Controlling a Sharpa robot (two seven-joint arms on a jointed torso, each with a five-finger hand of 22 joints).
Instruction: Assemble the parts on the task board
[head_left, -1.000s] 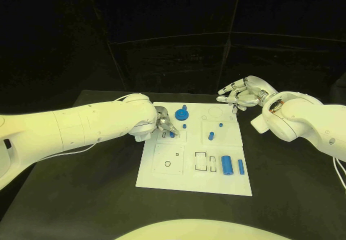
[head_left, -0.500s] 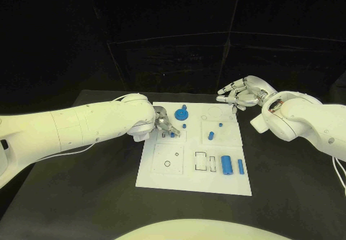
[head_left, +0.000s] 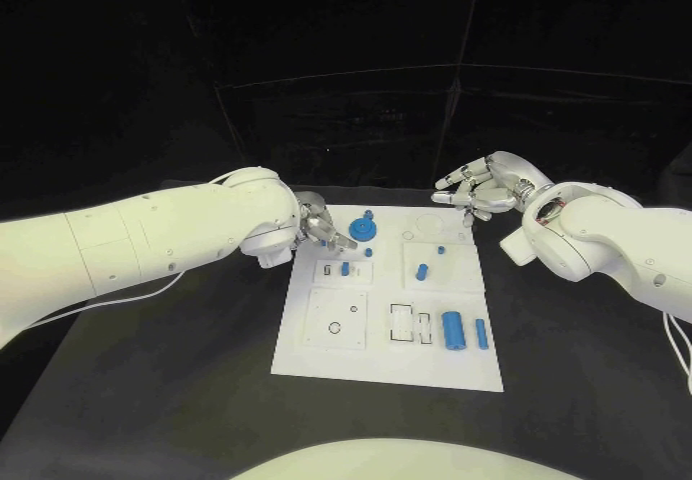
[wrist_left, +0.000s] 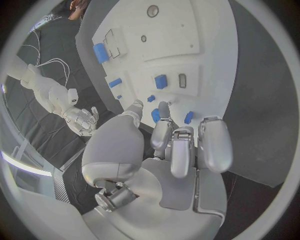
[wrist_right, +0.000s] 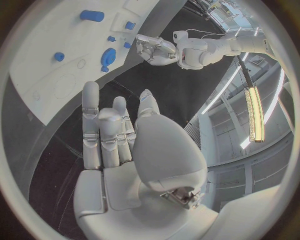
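Observation:
The white task board (head_left: 378, 358) lies in the middle of the table. A small blue part (head_left: 345, 268) stands in a slot on the board's left half; in the left wrist view this blue part (wrist_left: 160, 81) sits just beyond my fingertips. My left hand (head_left: 310, 232) hovers at the board's far left edge, fingers apart and holding nothing, as the left hand (wrist_left: 178, 145) also shows from behind. A blue gear (head_left: 361, 229) sits close to it. My right hand (head_left: 483, 186) hangs over the board's far right corner, its fingers (wrist_right: 103, 125) stretched out and holding nothing.
More blue parts lie on the board: a peg (head_left: 369, 214), a short piece (head_left: 421, 270), a cylinder (head_left: 453, 330) and a thin bar (head_left: 480, 334) at the near right. Outlined recesses (head_left: 410, 322) lie beside them. Black table (head_left: 159, 390) surrounds the board.
My left hand has lifted off the small blue part and drawn back toward the board's far left edge; the part stays in its slot. The right hand has not moved.

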